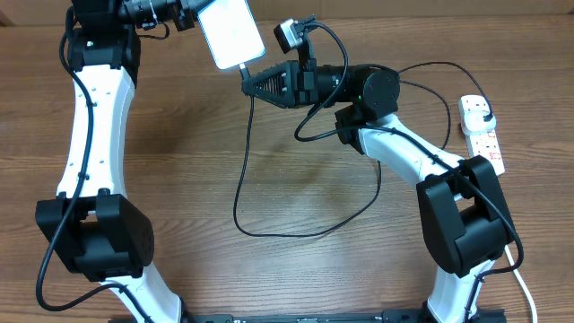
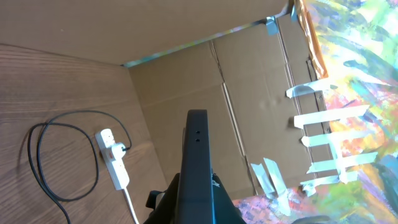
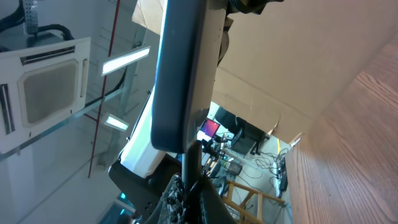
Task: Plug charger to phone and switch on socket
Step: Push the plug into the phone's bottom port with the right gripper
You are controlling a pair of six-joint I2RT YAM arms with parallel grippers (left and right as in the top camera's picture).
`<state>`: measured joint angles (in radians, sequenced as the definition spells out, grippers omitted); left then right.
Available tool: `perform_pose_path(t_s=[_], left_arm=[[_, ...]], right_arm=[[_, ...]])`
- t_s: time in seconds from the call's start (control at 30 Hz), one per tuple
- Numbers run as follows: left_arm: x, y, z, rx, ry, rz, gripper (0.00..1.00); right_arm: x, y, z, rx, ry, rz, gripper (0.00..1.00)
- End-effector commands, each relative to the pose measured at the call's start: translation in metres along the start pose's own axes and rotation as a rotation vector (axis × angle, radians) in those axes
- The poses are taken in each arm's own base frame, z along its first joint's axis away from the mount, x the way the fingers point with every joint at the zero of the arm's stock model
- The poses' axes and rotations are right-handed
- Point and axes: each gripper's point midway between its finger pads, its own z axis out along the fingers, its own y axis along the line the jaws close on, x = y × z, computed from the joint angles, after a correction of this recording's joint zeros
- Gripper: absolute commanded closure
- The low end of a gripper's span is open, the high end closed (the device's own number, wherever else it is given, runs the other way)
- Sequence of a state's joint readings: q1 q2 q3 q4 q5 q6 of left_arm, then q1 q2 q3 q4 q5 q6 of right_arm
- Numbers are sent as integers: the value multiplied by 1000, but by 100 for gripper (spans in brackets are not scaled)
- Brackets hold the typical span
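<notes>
black thin charger (image 1: pixel 247 135) pinched in right tool (image 1: pixel 247 79); left tool (image 1: pixel 192 20) clamps the slim glossy rectangular phone (image 1: pixel 231 32).

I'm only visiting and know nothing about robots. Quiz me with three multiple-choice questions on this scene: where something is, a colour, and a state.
1. Where does the socket lie?
A) beside the right arm
B) under the phone
C) beside the left arm

2. What colour is the charger cable?
A) white
B) black
C) red

3. The phone is:
A) flat on the table
B) held up by the left gripper
C) resting on the socket

Answers: 1 A, it lies just outside that arm. 2 B, it shows as a thin black loop on the wood. 3 B, the gripper clamps its edge in the air.
</notes>
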<state>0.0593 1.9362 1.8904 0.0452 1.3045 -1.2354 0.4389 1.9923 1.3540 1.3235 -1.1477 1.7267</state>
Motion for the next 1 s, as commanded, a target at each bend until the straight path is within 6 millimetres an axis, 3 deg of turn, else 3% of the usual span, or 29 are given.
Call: perform_pose_path(t_s=[0.0, 0.97], left_arm=[[2, -2, 1, 9, 19, 6, 96], [2, -2, 1, 9, 18, 10, 96]], right_arm=[[-11, 18, -2, -19, -37, -50, 96], [-20, 10, -9, 5, -72, -8, 96]])
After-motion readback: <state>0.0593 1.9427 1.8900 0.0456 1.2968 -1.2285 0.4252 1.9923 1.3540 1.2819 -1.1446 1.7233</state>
